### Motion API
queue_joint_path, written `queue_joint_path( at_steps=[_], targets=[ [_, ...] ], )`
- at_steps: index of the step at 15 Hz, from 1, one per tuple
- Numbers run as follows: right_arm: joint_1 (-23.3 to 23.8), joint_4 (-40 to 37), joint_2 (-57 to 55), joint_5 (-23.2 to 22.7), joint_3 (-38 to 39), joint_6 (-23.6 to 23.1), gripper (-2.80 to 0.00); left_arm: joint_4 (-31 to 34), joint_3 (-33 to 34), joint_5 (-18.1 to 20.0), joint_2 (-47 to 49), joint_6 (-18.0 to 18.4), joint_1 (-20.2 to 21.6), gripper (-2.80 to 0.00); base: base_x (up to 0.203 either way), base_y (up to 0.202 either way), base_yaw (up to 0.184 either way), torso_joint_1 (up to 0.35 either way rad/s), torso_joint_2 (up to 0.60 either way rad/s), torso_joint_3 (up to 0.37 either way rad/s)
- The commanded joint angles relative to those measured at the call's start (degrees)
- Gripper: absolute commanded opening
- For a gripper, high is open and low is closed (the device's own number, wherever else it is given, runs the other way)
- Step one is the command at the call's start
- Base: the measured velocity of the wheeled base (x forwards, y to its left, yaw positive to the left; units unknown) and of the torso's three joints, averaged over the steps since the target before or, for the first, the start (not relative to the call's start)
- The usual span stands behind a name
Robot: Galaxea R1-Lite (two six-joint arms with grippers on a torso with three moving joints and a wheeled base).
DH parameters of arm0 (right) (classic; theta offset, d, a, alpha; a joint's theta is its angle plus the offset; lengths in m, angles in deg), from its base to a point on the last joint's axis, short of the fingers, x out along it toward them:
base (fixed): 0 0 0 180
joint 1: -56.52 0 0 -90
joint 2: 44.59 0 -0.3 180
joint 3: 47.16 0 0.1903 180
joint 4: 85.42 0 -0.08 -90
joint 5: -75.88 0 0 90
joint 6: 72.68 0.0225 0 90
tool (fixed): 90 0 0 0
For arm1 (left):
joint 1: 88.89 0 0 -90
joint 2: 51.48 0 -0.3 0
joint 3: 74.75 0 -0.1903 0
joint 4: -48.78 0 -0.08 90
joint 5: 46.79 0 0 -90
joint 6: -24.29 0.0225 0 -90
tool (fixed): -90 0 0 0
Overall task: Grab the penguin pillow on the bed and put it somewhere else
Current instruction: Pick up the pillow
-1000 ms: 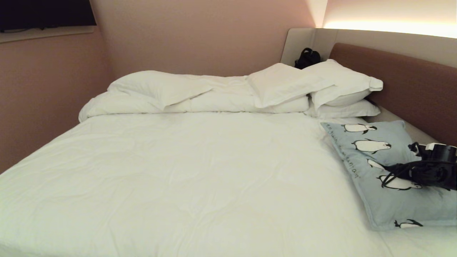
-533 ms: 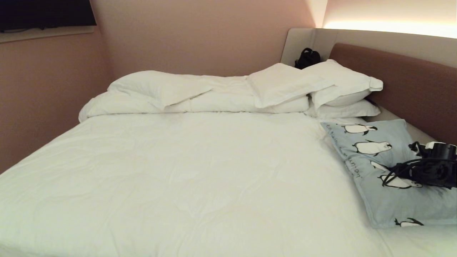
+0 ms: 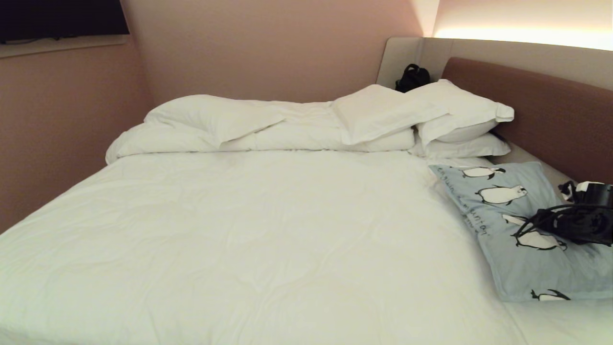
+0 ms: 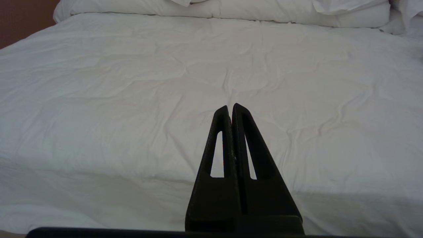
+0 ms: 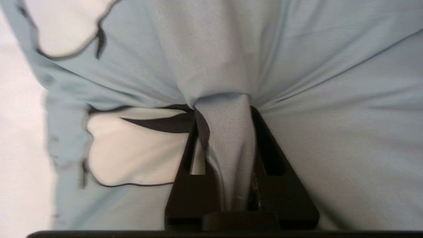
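Note:
The penguin pillow (image 3: 507,225) is light blue with black-and-white penguins. It lies at the right side of the bed (image 3: 263,230), close to the headboard. My right gripper (image 3: 567,223) sits on top of the pillow. In the right wrist view the right gripper (image 5: 224,110) is shut on a pinched fold of the pillow's blue fabric (image 5: 228,142), which bunches up between the black fingers (image 5: 264,145). My left gripper (image 4: 230,109) is shut and holds nothing; it hangs parked over the near edge of the white sheet (image 4: 132,99).
Stacked white pillows (image 3: 459,115) and a folded white duvet (image 3: 258,132) line the far side. The brown headboard (image 3: 541,110) runs along the right. A black bag (image 3: 412,77) sits in the far corner. A wall (image 3: 57,134) bounds the left.
The right gripper has closed onto a fold of the penguin pillow. Its wrist has risen slightly, pulling the fabric up with it. The left arm has kept still.

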Motion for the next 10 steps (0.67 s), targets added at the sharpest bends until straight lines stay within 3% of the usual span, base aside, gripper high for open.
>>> queue_joint_path(
  at_steps=[1,10],
  targets=[
    [-0.14,0.31,2.25,-0.13,0.01,3.92,-2.80,0.01,0.00,-0.03,-0.02,-0.05,0.01,-2.80,0.000,0.000,0.000,0.000,0.00,0.000],
    [-0.37,-0.04,8.55,-0.50,0.64,9.38,-2.80,0.01,0.00,-0.03,-0.02,-0.13,0.01,-2.80,0.000,0.000,0.000,0.000,0.00,0.000]
  ],
)
